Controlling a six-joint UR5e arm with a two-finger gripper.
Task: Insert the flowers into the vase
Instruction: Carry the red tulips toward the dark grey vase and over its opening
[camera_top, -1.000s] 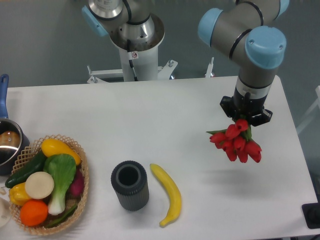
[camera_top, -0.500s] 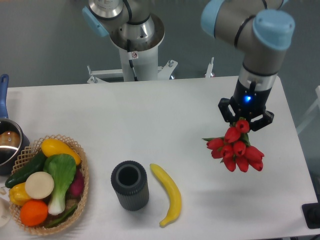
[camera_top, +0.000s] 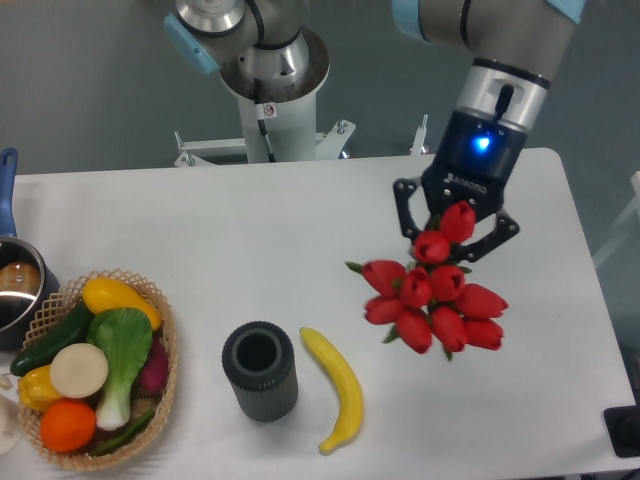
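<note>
Down at the near edge, sitting quietly: the vase (camera_top: 260, 371), upright, dark mouth open to the camera, ready for stems. Lying just right of it, close alongside but apart, the banana (camera_top: 336, 387), curving away toward the near right. Resting at the near left, the wicker basket (camera_top: 168, 385), heaped with vegetables and fruit, and peeking in behind it at the left edge, the metal pot (camera_top: 15, 290) with its blue handle.

Moving farther in and to the right now: hanging above the table, the flowers (camera_top: 432, 299), red buds fanned toward the camera, well apart from the vase. Gripping them from above, the gripper (camera_top: 455, 232), fingers clamped on the bundle just behind the buds; stems mostly hidden, only a few green tips showing. Holding them high probably to clear the banana and the vase rim on the way over. Calling next, likely, for a carry to the near left, then lining the stem end up over the mouth. Watching that bunch, though: looking wider than the opening.
</note>
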